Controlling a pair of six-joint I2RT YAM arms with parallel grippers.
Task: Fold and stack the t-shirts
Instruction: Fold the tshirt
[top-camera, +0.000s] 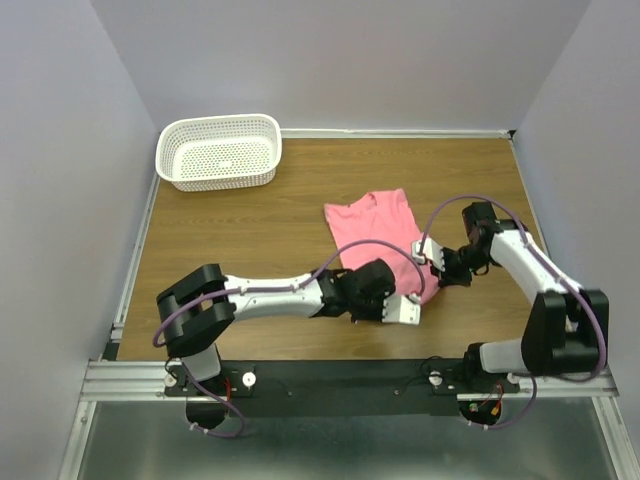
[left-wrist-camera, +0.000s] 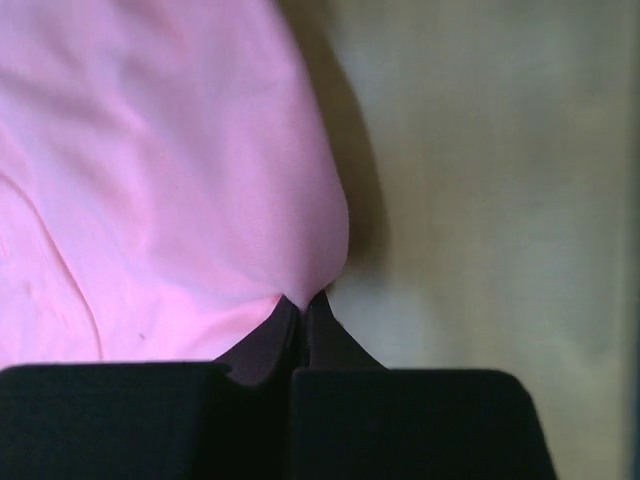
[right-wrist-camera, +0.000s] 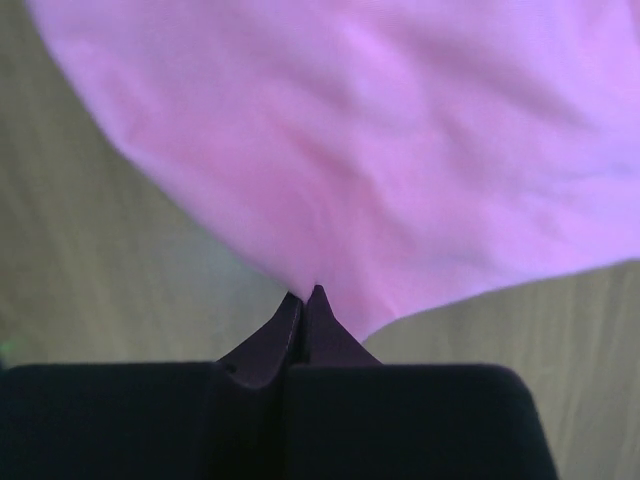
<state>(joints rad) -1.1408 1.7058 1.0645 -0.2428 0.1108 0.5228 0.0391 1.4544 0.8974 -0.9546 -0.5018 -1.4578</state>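
The salmon-pink t-shirt (top-camera: 376, 232) lies on the wooden table right of centre, its near part bunched between the two arms. My left gripper (top-camera: 362, 290) is shut on the shirt's near edge; in the left wrist view the cloth (left-wrist-camera: 170, 170) runs up from the closed fingertips (left-wrist-camera: 303, 302). My right gripper (top-camera: 441, 268) is shut on the shirt's right side; in the right wrist view the cloth (right-wrist-camera: 400, 140) hangs from the closed fingertips (right-wrist-camera: 305, 297). The neck and label are not visible.
A white perforated basket (top-camera: 219, 150) stands at the back left of the table (top-camera: 250, 240). Grey walls close in the table on three sides. A metal rail (top-camera: 340, 378) runs along the near edge.
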